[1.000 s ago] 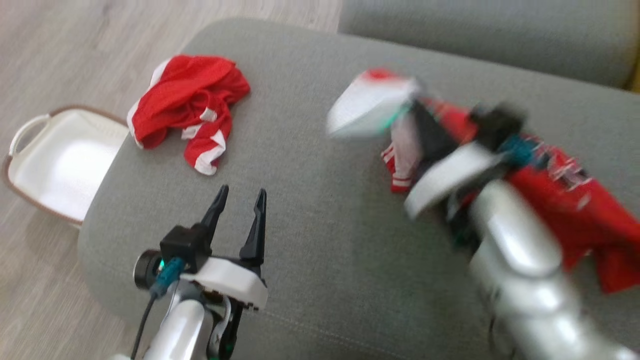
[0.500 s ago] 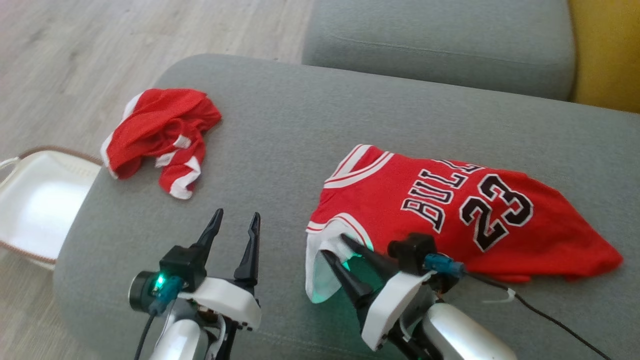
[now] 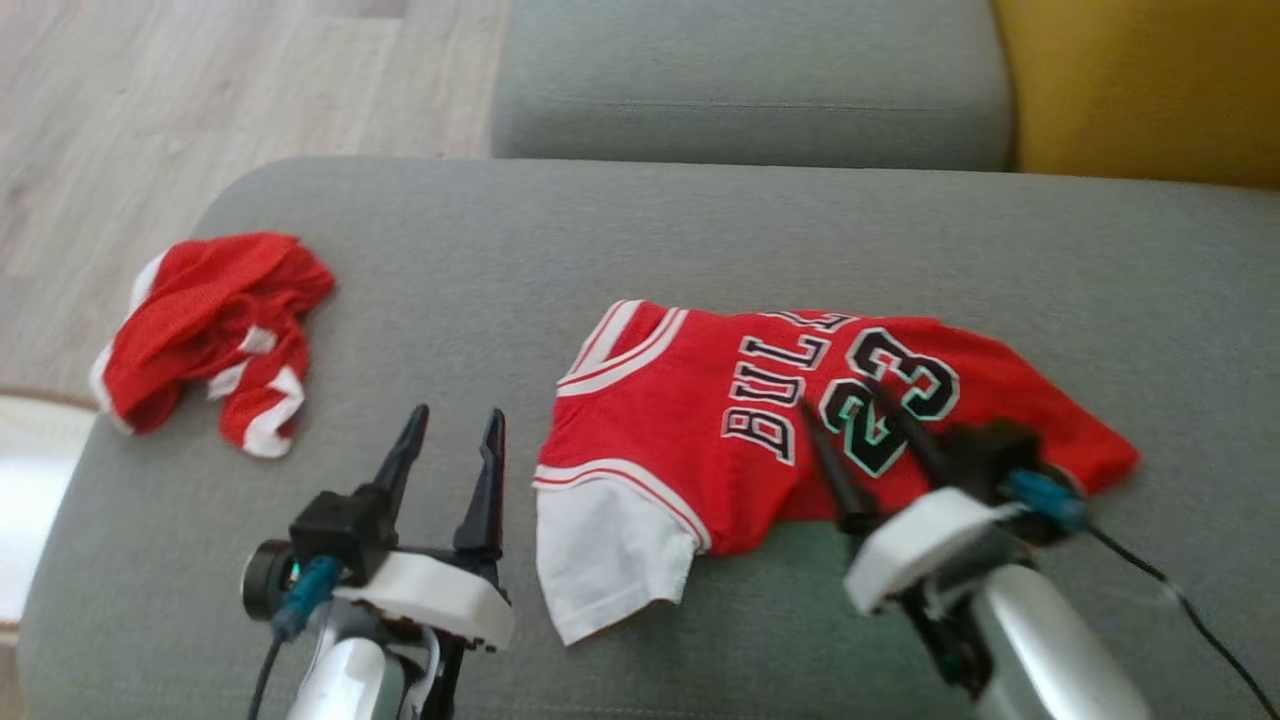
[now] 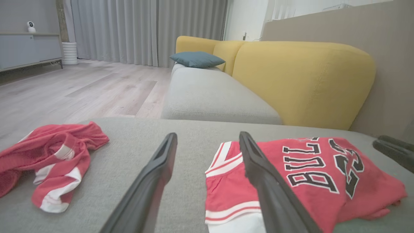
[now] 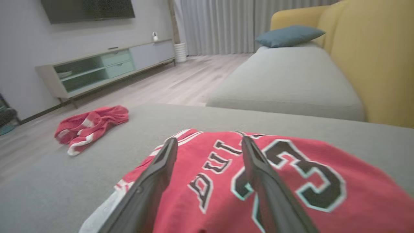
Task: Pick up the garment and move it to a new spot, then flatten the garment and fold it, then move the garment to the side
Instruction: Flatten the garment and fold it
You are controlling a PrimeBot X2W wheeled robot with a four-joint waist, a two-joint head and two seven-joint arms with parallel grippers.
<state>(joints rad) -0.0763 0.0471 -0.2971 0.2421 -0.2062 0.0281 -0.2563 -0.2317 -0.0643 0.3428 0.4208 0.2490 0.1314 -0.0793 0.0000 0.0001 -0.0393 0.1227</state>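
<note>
The garment, a red jersey point(image 3: 690, 420) with black lettering and a white sleeve, lies partly spread on the grey sofa seat point(image 3: 600, 230); it also shows in the left wrist view point(image 4: 310, 181) and the right wrist view point(image 5: 307, 174). My right gripper point(image 3: 840, 395) hovers open just over the jersey's number, its fingers point(image 5: 209, 139) holding nothing. To the left of the jersey, my left gripper point(image 3: 456, 415) stands open over bare cushion, its fingers point(image 4: 207, 136) holding nothing.
A crumpled red-and-white garment point(image 3: 210, 330) lies near the seat's left edge. A white basket point(image 3: 30, 470) sits on the floor past that edge. Behind are another grey cushion point(image 3: 750, 90) and a yellow backrest point(image 3: 1140, 90).
My right gripper opened and let go of the jersey, which now lies on the seat, then moved right over its number. The head camera shifted. The left gripper moved a little.
</note>
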